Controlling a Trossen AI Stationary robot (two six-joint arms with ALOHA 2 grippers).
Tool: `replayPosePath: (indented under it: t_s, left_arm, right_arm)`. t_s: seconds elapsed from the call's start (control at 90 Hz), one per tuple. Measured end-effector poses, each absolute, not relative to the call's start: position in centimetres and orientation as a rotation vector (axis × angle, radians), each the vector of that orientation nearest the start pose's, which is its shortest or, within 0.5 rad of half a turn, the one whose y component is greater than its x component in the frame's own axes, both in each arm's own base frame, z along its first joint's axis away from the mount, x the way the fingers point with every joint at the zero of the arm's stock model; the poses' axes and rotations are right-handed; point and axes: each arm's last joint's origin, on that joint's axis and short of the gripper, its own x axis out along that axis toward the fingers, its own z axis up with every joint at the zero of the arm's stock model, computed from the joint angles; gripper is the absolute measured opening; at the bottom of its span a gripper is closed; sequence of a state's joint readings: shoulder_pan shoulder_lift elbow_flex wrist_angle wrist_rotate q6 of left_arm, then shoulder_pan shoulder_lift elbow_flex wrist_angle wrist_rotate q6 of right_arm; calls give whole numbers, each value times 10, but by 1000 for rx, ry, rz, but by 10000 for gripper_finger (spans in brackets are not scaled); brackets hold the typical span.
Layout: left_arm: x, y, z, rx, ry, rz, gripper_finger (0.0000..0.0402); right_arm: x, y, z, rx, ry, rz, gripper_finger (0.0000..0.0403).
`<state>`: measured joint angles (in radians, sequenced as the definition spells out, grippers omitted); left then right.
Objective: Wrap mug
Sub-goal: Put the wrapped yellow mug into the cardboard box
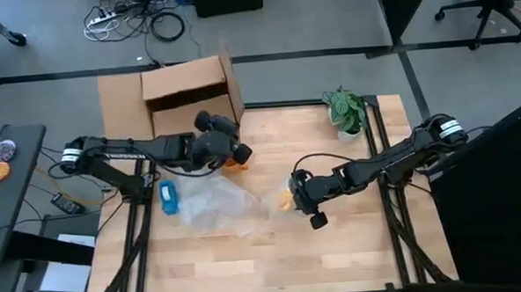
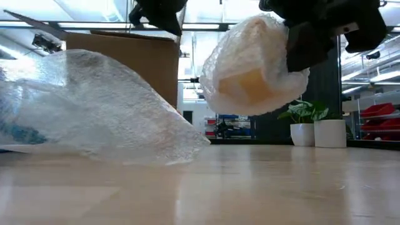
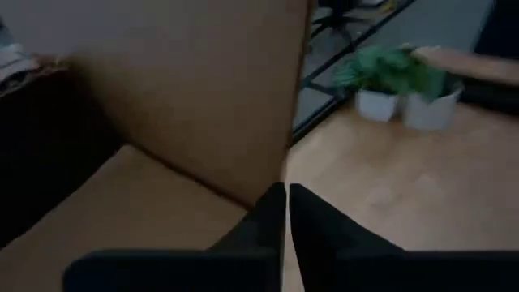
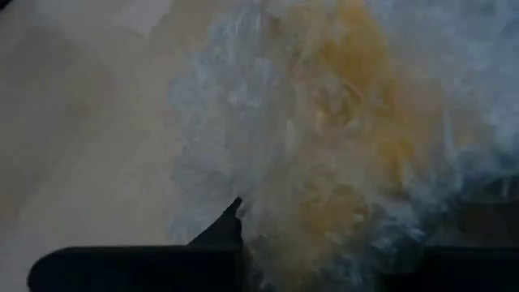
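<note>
Mug (image 2: 253, 65) in bubble wrap hangs clamped in right end effector (image 2: 300, 47), well above bare table (image 2: 250, 187)

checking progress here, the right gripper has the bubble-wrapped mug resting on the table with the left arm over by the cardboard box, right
Not quite. The right gripper holds the bubble-wrapped mug in the air, clear of the table; the low view shows open space beneath it. The rest is right: the left gripper is over by the cardboard box, its fingers shut on nothing.
</note>
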<state>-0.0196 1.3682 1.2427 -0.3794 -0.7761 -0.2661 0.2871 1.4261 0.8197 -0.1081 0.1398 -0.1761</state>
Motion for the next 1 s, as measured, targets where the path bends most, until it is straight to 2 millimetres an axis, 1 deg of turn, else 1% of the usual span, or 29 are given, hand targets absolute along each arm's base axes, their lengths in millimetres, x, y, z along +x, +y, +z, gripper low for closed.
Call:
replayPosePath:
  t_s: [0.089,0.189,0.244,0.289,0.367,0.456,0.511,0.589,0.644,0.7,0.811,0.9,1.0]
  left_arm:
    - [298,13,351,-55,348,751,1]
    - [297,13,353,-20,366,756,0]
    - [294,14,358,21,394,797,0]
    - [290,15,366,49,425,818,0]
    - [280,14,383,69,520,783,0]
    - [262,13,399,20,635,753,0]
    - [249,14,405,3,704,791,0]
    - [231,21,407,7,799,908,0]
    - [222,29,406,6,847,987,0]
    - [218,39,402,-6,883,1051,0]
    - [221,64,387,-35,920,1133,0]
    - [228,87,368,-81,1009,1121,0]
    - [241,107,343,-152,1115,1010,0]
  right_arm:
    - [280,78,211,-321,687,201,38]
    - [279,78,211,-320,688,200,38]
    - [279,78,211,-314,694,198,38]
    - [278,78,210,-309,708,196,38]
    - [276,77,207,-298,741,191,38]
    - [275,77,206,-288,766,185,38]
    - [274,76,205,-295,773,174,38]
    - [275,76,206,-311,763,173,38]
    - [276,75,207,-319,753,173,38]
    - [277,75,208,-320,739,171,38]
    - [279,74,210,-329,704,172,38]
    - [281,75,211,-325,687,172,38]
    - [280,76,212,-321,683,174,38]
